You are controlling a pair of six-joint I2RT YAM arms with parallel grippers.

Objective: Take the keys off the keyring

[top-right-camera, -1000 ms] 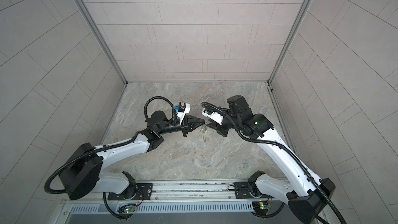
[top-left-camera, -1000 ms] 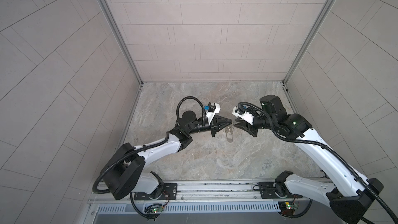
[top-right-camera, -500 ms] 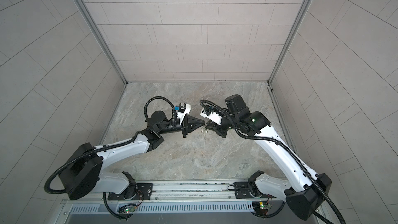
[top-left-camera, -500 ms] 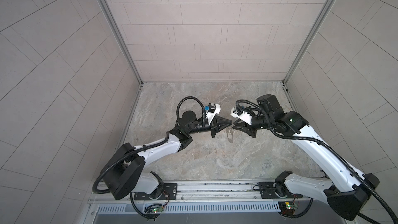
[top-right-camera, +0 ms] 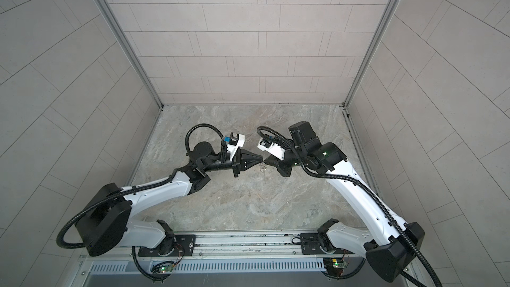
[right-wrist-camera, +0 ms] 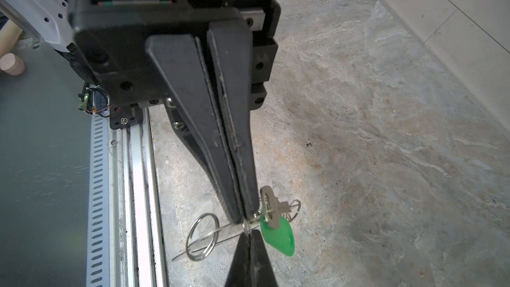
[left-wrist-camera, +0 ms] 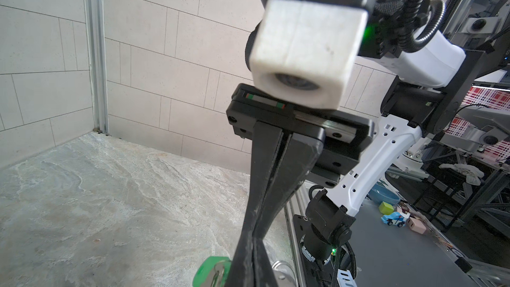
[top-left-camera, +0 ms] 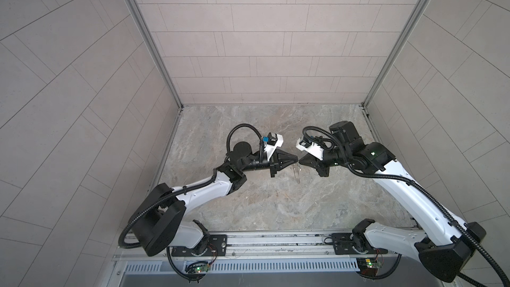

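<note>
Tabletop [right-wrist-camera: 386, 133]; keyring [right-wrist-camera: 216, 229] pinched at right end effector [right-wrist-camera: 242, 216] tip.

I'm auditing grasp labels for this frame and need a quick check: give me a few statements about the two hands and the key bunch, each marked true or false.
1. The left hand and the right hand are both shut. True.
2. The keyring lies flat on the table. False: it hangs in the air at the two hands' tips.
3. The green key has a red plastic head. False: the head is bright green.
4. The two hands meet tip to tip above the table. True.
5. The green key is already off the keyring. False: it hangs with the wire loops.
</note>
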